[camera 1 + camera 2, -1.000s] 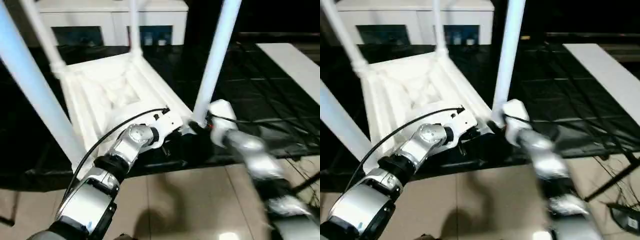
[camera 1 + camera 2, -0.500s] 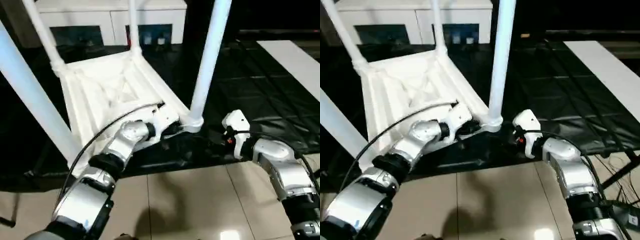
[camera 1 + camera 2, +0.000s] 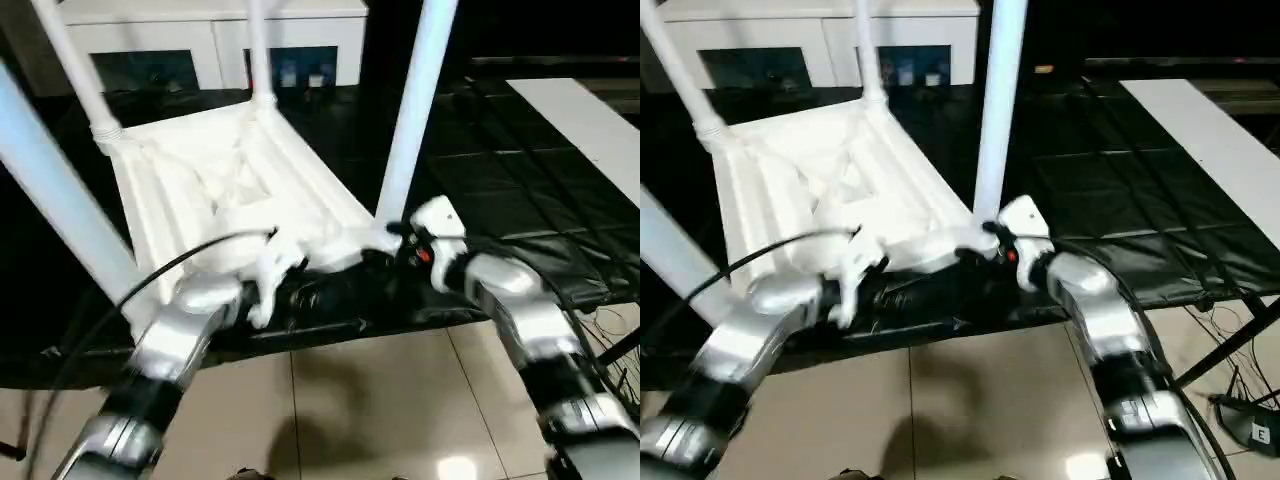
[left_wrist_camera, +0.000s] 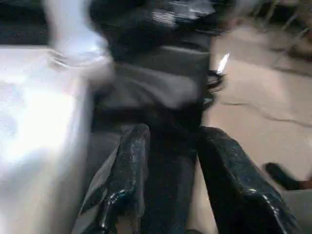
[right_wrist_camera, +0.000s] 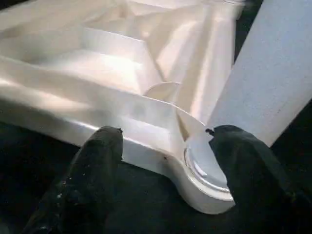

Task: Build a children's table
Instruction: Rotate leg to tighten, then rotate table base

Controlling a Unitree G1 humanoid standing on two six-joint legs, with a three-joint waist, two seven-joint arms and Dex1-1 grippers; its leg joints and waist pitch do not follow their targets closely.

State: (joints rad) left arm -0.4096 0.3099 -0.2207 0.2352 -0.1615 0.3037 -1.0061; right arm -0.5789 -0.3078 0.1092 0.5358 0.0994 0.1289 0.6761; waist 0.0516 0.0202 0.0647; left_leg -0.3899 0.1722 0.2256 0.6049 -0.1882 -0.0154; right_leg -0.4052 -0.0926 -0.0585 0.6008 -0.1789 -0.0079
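Observation:
The children's table lies upside down on the black-covered table, its ribbed white top (image 3: 235, 185) facing up and several white legs standing in the corner sockets. The near right leg (image 3: 412, 120) rises from its socket (image 5: 207, 170). My right gripper (image 5: 163, 134) is open at that corner, one finger (image 5: 100, 156) against the top's near edge and the other finger (image 5: 241, 161) beside the leg's base. My left gripper (image 4: 173, 134) hangs open just off the top's near edge (image 3: 330, 255), with nothing between its fingers.
A white cabinet (image 3: 210, 40) with glass doors stands behind the black-covered table (image 3: 500, 170). A white board (image 3: 585, 120) lies at the right. Tiled floor (image 3: 350, 400) is in front, and cables (image 3: 1240, 400) trail at the lower right.
My left gripper has come off the top's near edge, drawn back toward me and opened. My right gripper pulled away from the near right leg, then returned to its base.

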